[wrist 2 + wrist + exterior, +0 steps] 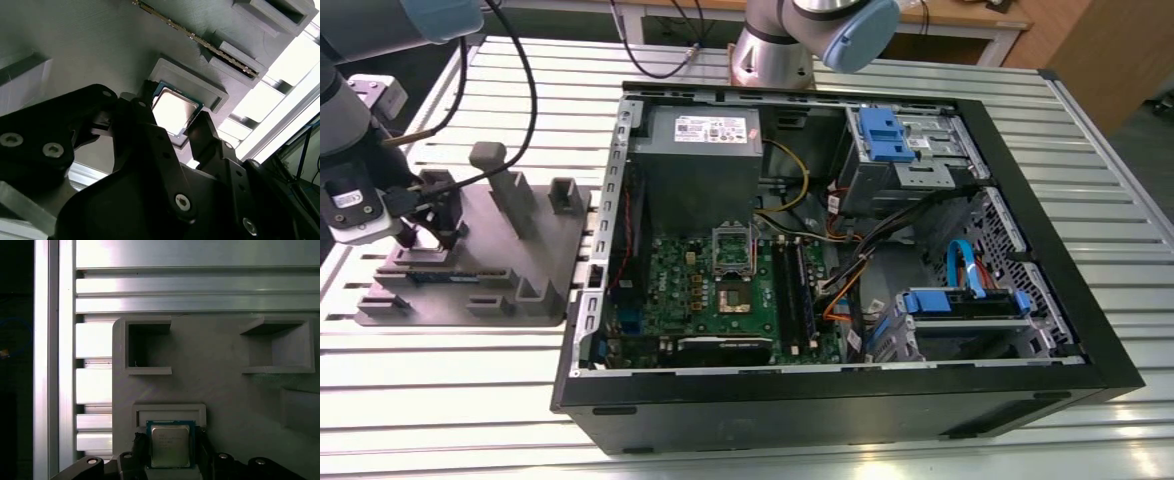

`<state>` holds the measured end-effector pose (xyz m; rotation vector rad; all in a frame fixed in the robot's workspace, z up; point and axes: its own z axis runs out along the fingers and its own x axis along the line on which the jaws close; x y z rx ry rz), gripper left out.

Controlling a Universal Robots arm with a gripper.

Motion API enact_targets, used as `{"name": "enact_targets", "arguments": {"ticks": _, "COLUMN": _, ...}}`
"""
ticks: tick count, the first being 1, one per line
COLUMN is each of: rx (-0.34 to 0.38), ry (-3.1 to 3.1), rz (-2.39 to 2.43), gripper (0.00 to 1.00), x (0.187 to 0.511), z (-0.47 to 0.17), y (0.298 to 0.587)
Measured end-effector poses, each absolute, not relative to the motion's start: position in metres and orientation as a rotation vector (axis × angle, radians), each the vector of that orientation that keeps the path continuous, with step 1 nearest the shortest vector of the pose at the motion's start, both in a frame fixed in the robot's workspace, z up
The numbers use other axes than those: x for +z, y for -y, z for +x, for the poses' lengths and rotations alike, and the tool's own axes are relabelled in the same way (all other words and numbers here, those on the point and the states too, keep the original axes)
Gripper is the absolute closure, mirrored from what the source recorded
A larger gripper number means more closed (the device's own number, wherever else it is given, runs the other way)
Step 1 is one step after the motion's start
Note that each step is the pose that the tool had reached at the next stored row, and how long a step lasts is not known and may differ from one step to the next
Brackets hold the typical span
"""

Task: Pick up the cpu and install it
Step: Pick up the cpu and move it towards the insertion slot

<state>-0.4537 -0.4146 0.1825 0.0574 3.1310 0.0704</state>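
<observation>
Gripper [171, 449] directly over the cpu [170, 444] in the grey holder [225, 390] recess

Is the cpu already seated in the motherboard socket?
No, in the first wrist view the cpu lies in a recess of the grey holder.

A silver worktable of long ribbed aluminium slats [480, 400] spread across the exterior view, its metal shining under bright light. Behind it stood a pale wood-topped bench on a white frame [961, 14], with a brown wooden panel [1107, 50] at the exterior view's far right.
</observation>
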Motion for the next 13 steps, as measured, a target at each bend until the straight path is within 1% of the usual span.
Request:
{"name": "enact_targets", "arguments": {"ticks": 1, "rx": 0.070, "ry": -3.131, "rz": 0.057, "gripper": 0.42, "x": 0.1825, "z": -0.4537, "y": 0.4146}}
{"name": "enact_targets", "arguments": {"ticks": 2, "rx": 0.070, "ry": -3.131, "rz": 0.057, "gripper": 0.49, "x": 0.1824, "z": -0.4537, "y": 0.4146}}
{"name": "enact_targets", "arguments": {"ticks": 8, "rx": 0.070, "ry": -3.131, "rz": 0.057, "gripper": 0.49, "x": 0.1823, "z": -0.4537, "y": 0.4146}}
{"name": "enact_targets", "arguments": {"ticks": 10, "rx": 0.070, "ry": -3.131, "rz": 0.057, "gripper": 0.53, "x": 0.1823, "z": -0.4537, "y": 0.4146}}
{"name": "enact_targets", "arguments": {"ticks": 13, "rx": 0.070, "ry": -3.131, "rz": 0.057, "gripper": 0.53, "x": 0.1823, "z": -0.4537, "y": 0.4146}}
